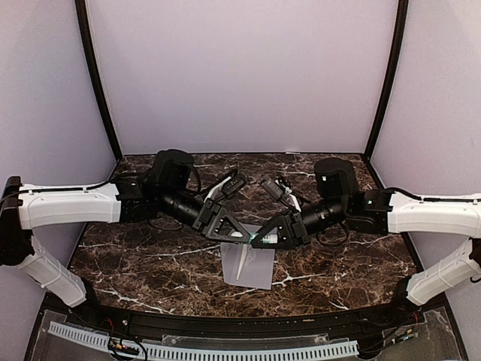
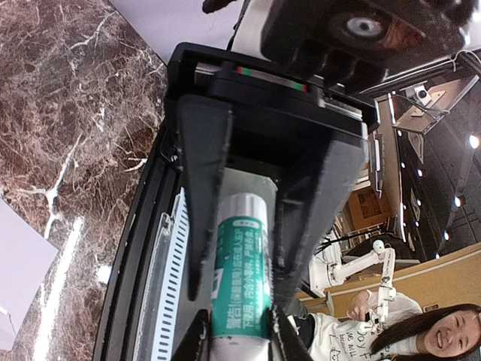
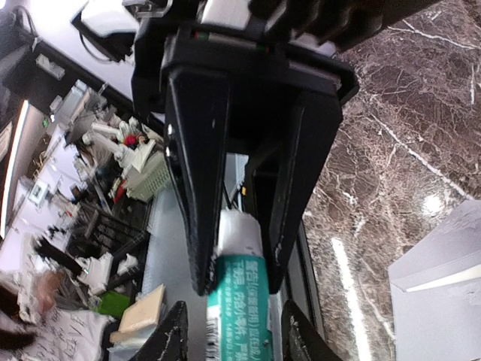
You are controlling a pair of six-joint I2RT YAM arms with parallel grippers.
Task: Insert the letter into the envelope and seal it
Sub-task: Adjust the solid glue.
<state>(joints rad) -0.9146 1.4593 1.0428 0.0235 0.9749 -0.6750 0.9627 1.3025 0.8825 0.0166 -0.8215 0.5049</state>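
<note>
A robotics lab: a dark marble-patterned tabletop (image 1: 150, 263) sits inside a pale lilac walled booth (image 1: 240, 75). Towards 4 o'clock in the left wrist view are a white bench-mounted robot arm (image 2: 361, 262), a brown cardboard box (image 2: 366, 207), round ceiling lights (image 2: 472, 141) and a smiling dark-haired person (image 2: 443, 335).

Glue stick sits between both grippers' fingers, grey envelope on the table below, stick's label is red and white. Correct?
Not quite: the label is green and white, not red, as both wrist views show. The rest holds: the glue stick sits between the fingers of the left gripper and right gripper, with the grey envelope on the table below.
</note>
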